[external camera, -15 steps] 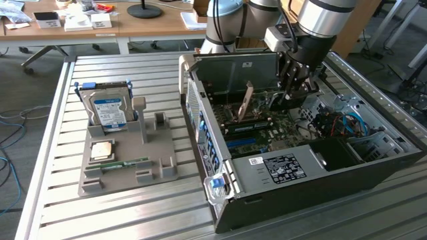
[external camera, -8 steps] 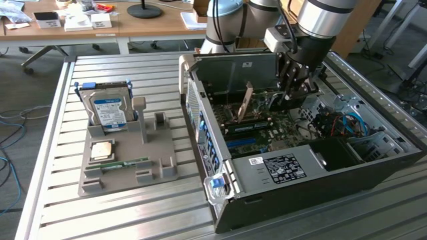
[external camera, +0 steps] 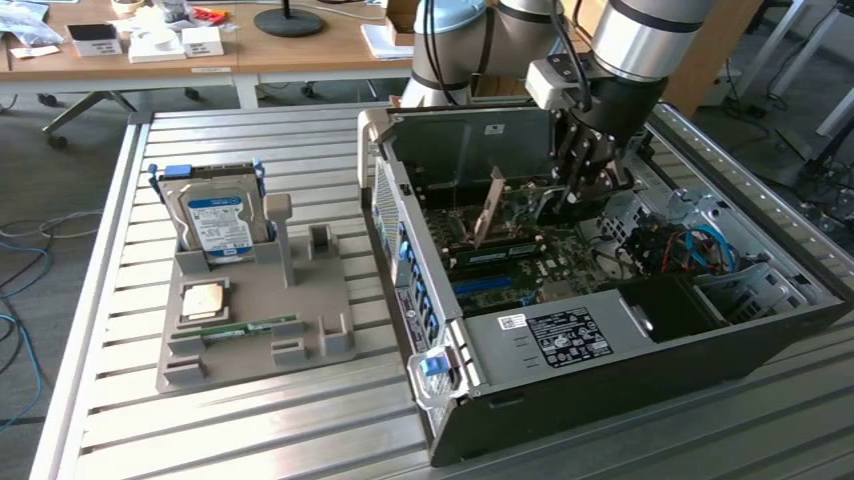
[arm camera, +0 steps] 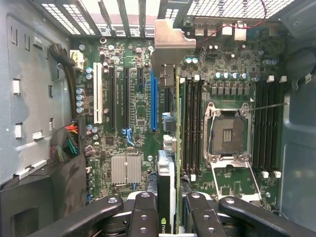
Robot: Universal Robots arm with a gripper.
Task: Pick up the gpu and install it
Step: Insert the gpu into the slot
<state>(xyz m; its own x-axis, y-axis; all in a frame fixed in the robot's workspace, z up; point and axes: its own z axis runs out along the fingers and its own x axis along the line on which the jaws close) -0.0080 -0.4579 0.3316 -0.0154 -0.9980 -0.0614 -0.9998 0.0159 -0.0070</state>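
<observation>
- The bench (external camera: 267, 420) carries the open computer case (external camera: 601, 400), lying on its side, with a grey tray (external camera: 314, 330) well apart on the exterior view's left.
- On that tray I see a hard drive (external camera: 216, 225) standing upright and a memory stick (external camera: 254, 328) lying flat; neither concerns me here.
- My arm (external camera: 627, 40) reaches down into the case, above the motherboard (arm camera: 140, 106) on its floor.
- The gpu (arm camera: 167, 173) is inside the case, held on edge over the motherboard, its metal bracket (arm camera: 170, 42) towards the rear grille (arm camera: 123, 15).
- The gripper (arm camera: 170, 200) is clenched on the gpu, one finger against each face, at the end away from the bracket.
- In the wrist view the gpu's edge runs beside the long blue slot (arm camera: 154, 98), between it and the memory slots (arm camera: 190, 123). It hangs above the motherboard, so I can't judge the true offset.
- To do this well, I judge the gpu should sit parallel to the blue slot, with the bracket matched to its rear opening, and go down straight. A tilted press could jam the contacts or snag the bracket.
</observation>
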